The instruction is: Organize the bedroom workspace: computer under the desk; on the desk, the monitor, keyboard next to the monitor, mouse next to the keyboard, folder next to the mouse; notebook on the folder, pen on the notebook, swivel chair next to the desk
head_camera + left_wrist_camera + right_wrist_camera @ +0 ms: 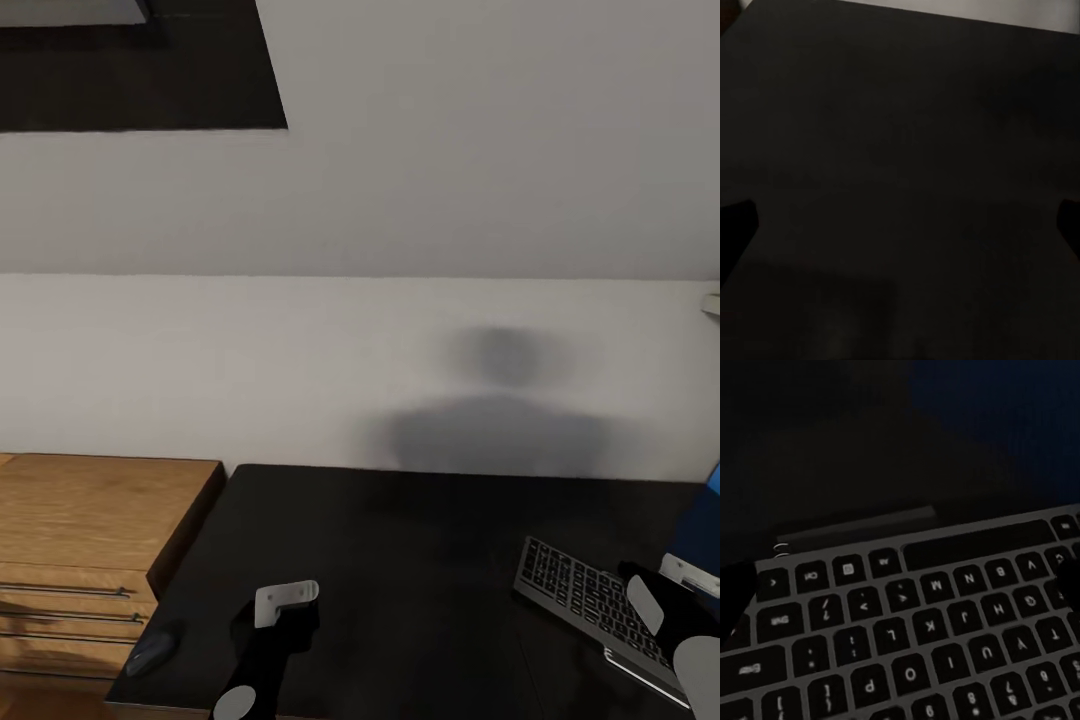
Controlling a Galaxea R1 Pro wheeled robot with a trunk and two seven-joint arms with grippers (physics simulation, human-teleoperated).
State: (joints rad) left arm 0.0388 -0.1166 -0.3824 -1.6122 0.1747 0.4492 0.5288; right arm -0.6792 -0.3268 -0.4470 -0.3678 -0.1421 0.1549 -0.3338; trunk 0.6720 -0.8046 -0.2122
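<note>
**Black desk top, keyboard at its right, mouse at its left corner**

A long glossy black desk (400, 560) filled the lower part of the head view, its smooth top faintly reflecting the pale wall behind. At the desk's near left corner lay a small dark rounded mouse (152, 650), close to the edge. Just right of it the left gripper (268, 640) hung low over the bare top, black arm under a light grey bracket; in the left wrist view its dark fingertips (736, 225) stood wide apart at the frame's edges with nothing between them. At the near right, a slim keyboard with dark keys and a thin grey rim (590, 605) lay slanted on the desk. The right gripper (660, 625) hovered over its near end, and its jaws were parted wide. Beyond the keyboard, at the right edge, showed part of an upright monitor with a blue screen (700, 530). Left of the desk stood a plain wooden dresser (90, 560) with slim metal drawer handles. A soft shadow lay on the white wall (350, 350).
</note>
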